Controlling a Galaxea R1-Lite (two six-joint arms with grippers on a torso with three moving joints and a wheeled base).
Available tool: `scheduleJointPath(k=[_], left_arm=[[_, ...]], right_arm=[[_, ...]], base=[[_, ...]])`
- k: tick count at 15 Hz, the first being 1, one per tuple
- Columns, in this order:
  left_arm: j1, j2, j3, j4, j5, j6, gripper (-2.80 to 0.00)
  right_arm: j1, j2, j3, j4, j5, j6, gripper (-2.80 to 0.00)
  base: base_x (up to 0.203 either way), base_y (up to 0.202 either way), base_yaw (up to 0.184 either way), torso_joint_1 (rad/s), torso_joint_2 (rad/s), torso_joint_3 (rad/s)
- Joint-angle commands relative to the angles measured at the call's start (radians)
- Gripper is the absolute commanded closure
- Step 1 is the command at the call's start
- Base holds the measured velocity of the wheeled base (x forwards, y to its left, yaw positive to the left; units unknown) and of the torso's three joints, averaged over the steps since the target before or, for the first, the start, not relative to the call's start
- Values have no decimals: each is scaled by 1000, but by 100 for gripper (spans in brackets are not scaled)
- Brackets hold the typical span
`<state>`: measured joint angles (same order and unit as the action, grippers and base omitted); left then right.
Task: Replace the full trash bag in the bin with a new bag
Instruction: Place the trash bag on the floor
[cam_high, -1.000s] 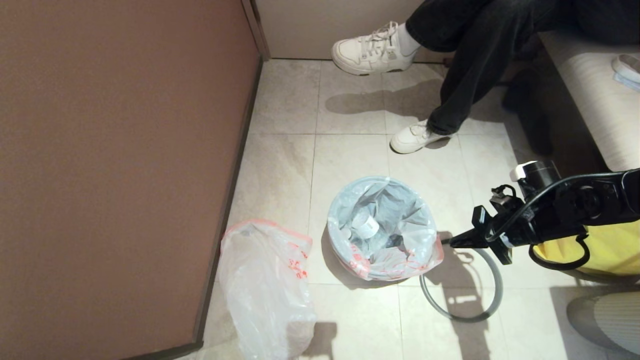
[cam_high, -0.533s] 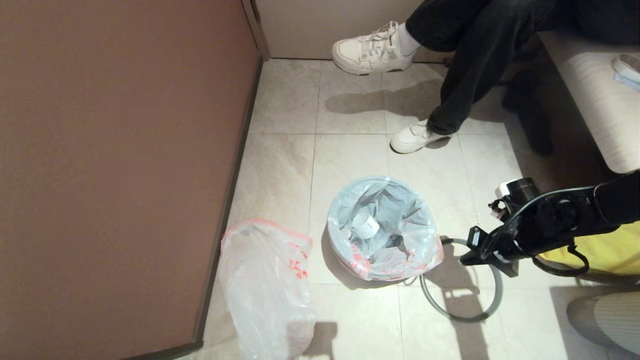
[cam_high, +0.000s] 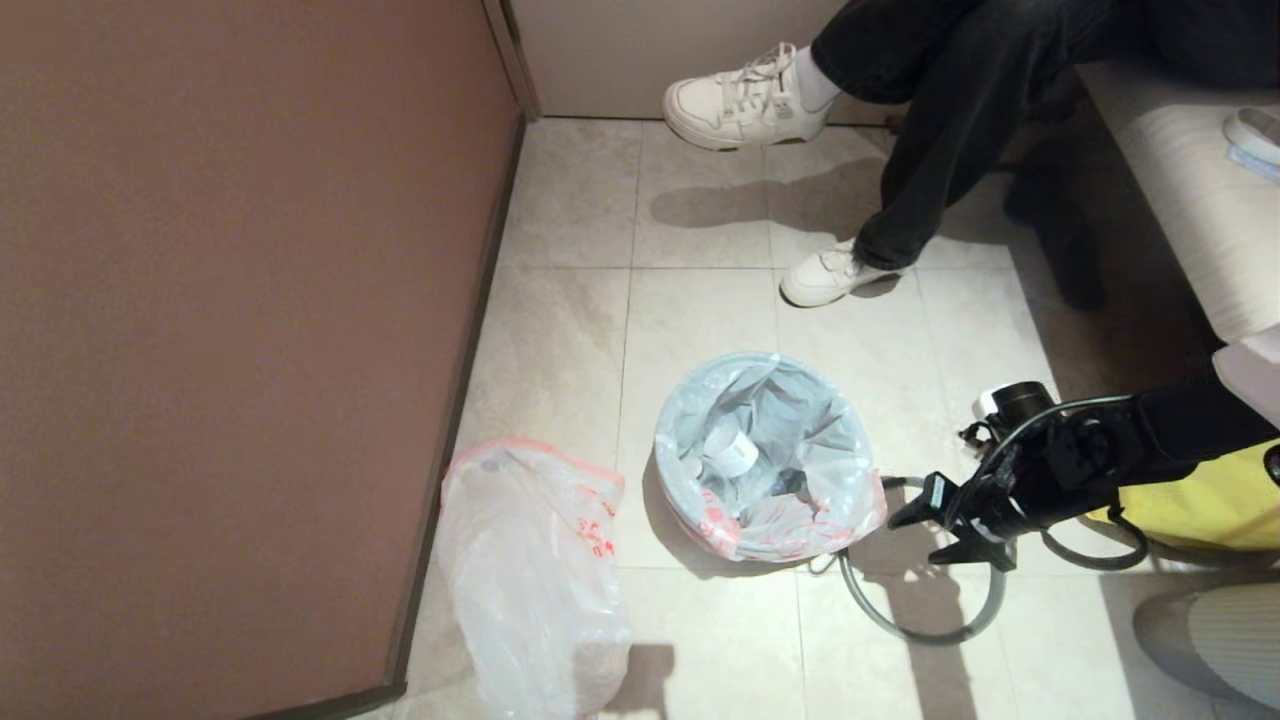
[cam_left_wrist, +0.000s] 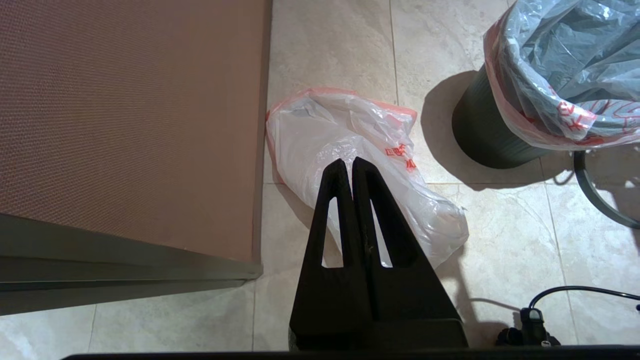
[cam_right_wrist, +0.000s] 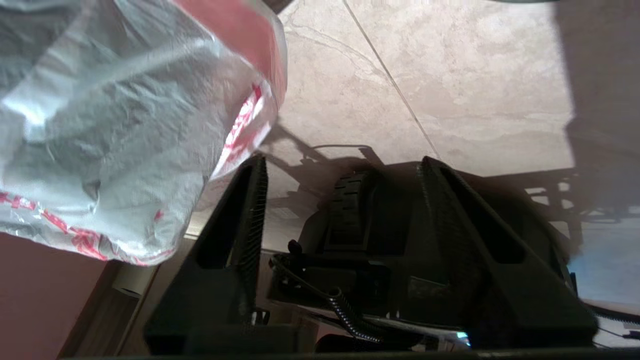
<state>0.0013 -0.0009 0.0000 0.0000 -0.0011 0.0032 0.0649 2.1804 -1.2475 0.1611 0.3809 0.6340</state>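
Now: hoop (cam_high: 920, 600) off, on the floor beside the bin (cam_left_wrist: 487, 142) — full bag (cam_high: 765, 455) inside, lip draped over its edge. Right gripper (cam_high: 925, 535) just beside that lip, jaws apart, empty. Next: pinch film, lift. New bag (cam_high: 530, 580) lies by the wall; left gripper (cam_left_wrist: 348, 167) parked, jaws together.
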Motion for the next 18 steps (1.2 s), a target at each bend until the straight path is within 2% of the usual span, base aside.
scheduleJointPath(k=[1, 8, 10, 12, 13, 18], left_arm=[[0, 1, 0, 0, 0, 0, 0], [0, 1, 0, 0, 1, 0, 0], [0, 1, 0, 0, 0, 0, 0], [0, 1, 0, 0, 0, 0, 0], [0, 1, 0, 0, 1, 0, 0], [0, 1, 0, 0, 0, 0, 0]], right_arm=[[1, 53, -39, 2, 9, 3, -280], [9, 172, -189, 10, 3, 10, -280], [15, 210, -232, 5, 22, 62, -280], [15, 247, -270, 4, 85, 105, -280], [15, 257, -282, 2, 89, 113, 0], [27, 275, -345, -5, 98, 162, 0]], base=[[0, 0, 0, 0, 0, 0], [0, 0, 0, 0, 0, 0], [0, 0, 0, 0, 0, 0], [0, 0, 0, 0, 0, 0], [0, 0, 0, 0, 0, 0], [0, 0, 0, 0, 0, 0]])
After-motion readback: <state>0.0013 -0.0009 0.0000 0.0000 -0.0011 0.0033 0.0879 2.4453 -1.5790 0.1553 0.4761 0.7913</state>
